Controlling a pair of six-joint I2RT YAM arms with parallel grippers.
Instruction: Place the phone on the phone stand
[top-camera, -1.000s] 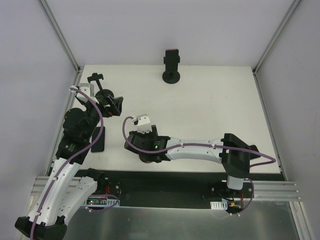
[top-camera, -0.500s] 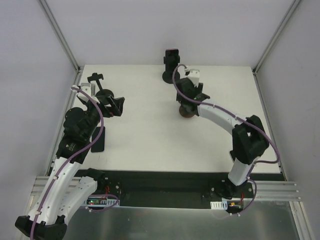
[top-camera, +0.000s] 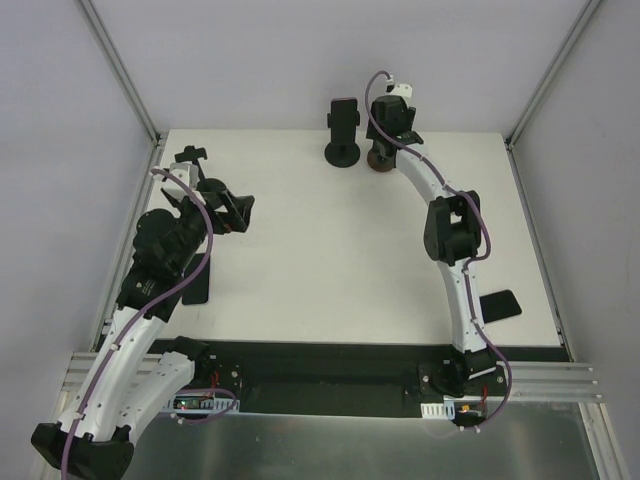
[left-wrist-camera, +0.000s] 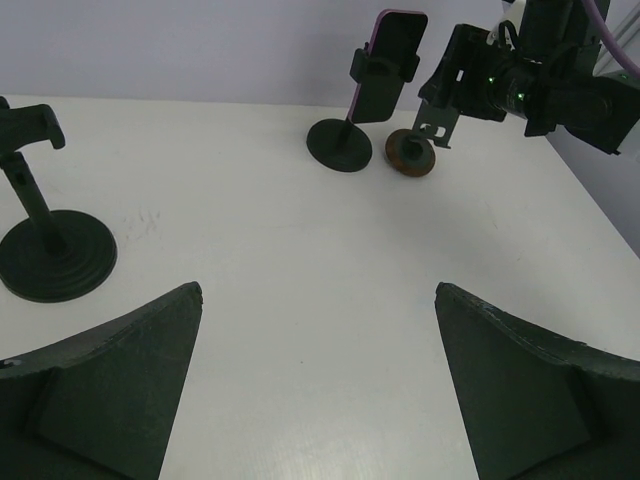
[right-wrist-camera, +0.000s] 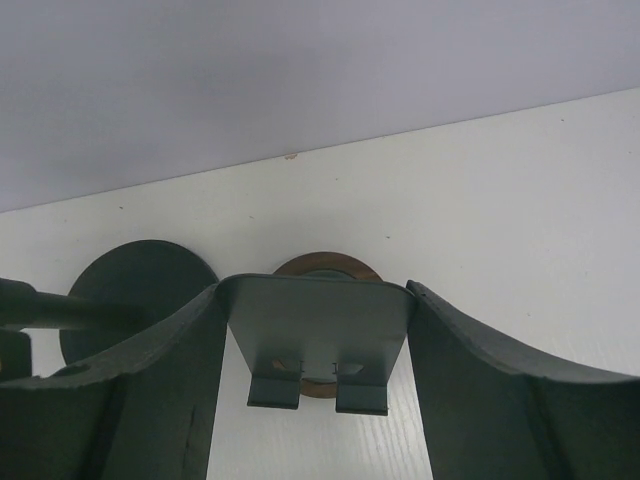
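Observation:
My right gripper (top-camera: 386, 143) reaches to the table's far edge and is shut on the grey back plate (right-wrist-camera: 315, 335) of a small phone stand with a round brown base (top-camera: 380, 161). That base rests beside a black stand (top-camera: 343, 152) that holds a pink-edged phone (top-camera: 344, 113) upright. My left gripper (top-camera: 232, 212) is open and empty above the left side of the table. An empty black clamp stand (top-camera: 193, 168) is behind it and also shows in the left wrist view (left-wrist-camera: 40, 240). A dark phone (top-camera: 196, 281) lies flat at the left, partly under my left arm.
Another dark phone (top-camera: 499, 305) lies flat near the front right edge. Grey walls close in the table at the back and on both sides. In the left wrist view the right gripper (left-wrist-camera: 455, 85) hangs over the brown-based stand (left-wrist-camera: 411, 156).
My right arm has swung from the front middle of the table to the far back, carrying the brown-based stand with it. My left arm has barely shifted.

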